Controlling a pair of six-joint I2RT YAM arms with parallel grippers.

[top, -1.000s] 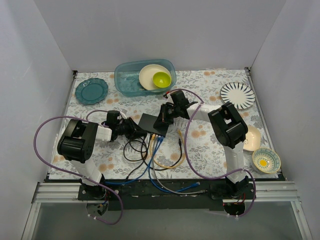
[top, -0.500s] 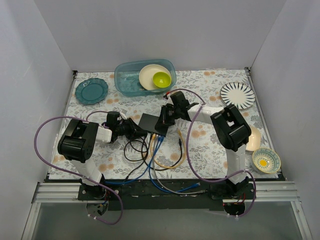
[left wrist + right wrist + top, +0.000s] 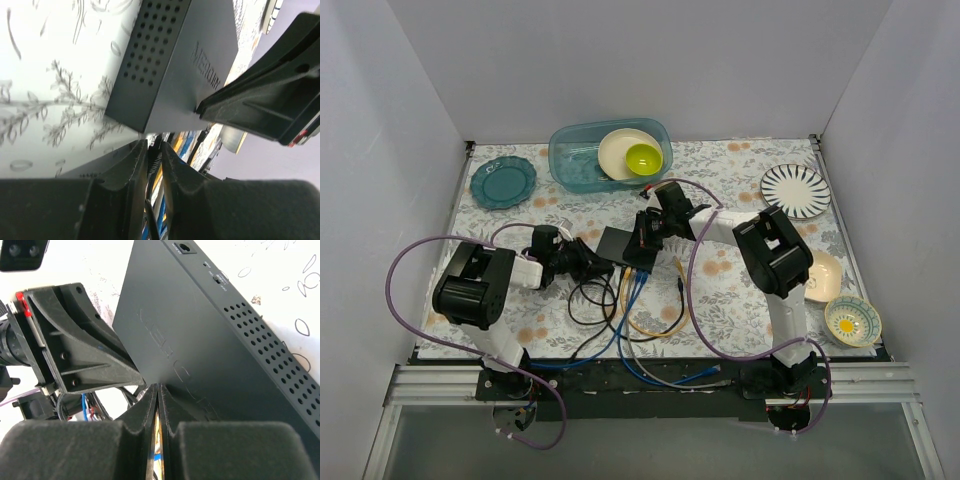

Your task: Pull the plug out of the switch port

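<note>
"Where's the switch sitting?"

"Flat in the middle of the tabletop, nearer us than the teal tub, with a hand on either side. A bundle of blue, yellow and black cables spills off its near edge toward the arm bases."

"What's the left hand doing?"

"It's low at the switch's near-left corner, fingers close, only a narrow slit between them. A black cable runs in that slit and looks pinched. It's dim in there, so I can't make out the plug itself."

"And the right hand?"

"Its fingers are pressed together with barely a hairline between them and nothing in them. The tips are at the switch's top face by the socket edge, just across from the left hand."
</note>
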